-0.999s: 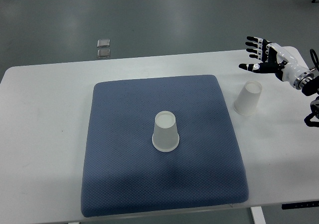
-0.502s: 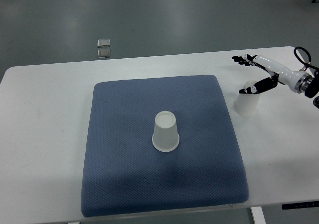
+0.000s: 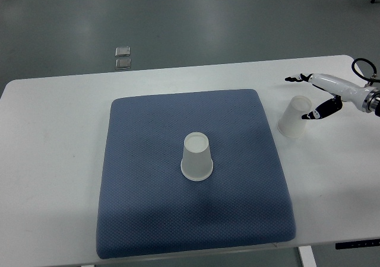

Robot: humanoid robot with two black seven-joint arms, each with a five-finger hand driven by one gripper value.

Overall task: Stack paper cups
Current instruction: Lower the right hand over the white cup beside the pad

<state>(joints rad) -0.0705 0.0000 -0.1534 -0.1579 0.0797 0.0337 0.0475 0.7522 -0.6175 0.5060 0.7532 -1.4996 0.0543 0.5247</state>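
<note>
One white paper cup [image 3: 196, 156] stands upside down in the middle of the blue mat [image 3: 142, 178]. A second white paper cup [image 3: 295, 117] stands upside down on the white table, just off the mat's right edge. My right hand [image 3: 304, 97] comes in from the right edge, turned edge-on, and sits just right of that cup. Its fingers are spread, the thumb close to the cup's top and the other fingers stretched out behind it. It holds nothing. My left arm does not show.
The white table [image 3: 53, 136] runs across the view, with grey floor beyond its far edge. Two small square plates [image 3: 123, 57] lie on the floor behind the table's far left.
My right hand has come down from behind the right cup and turned edge-on. It passed over the cup's top, then drew back slightly to the right. Neither cup has moved.
</note>
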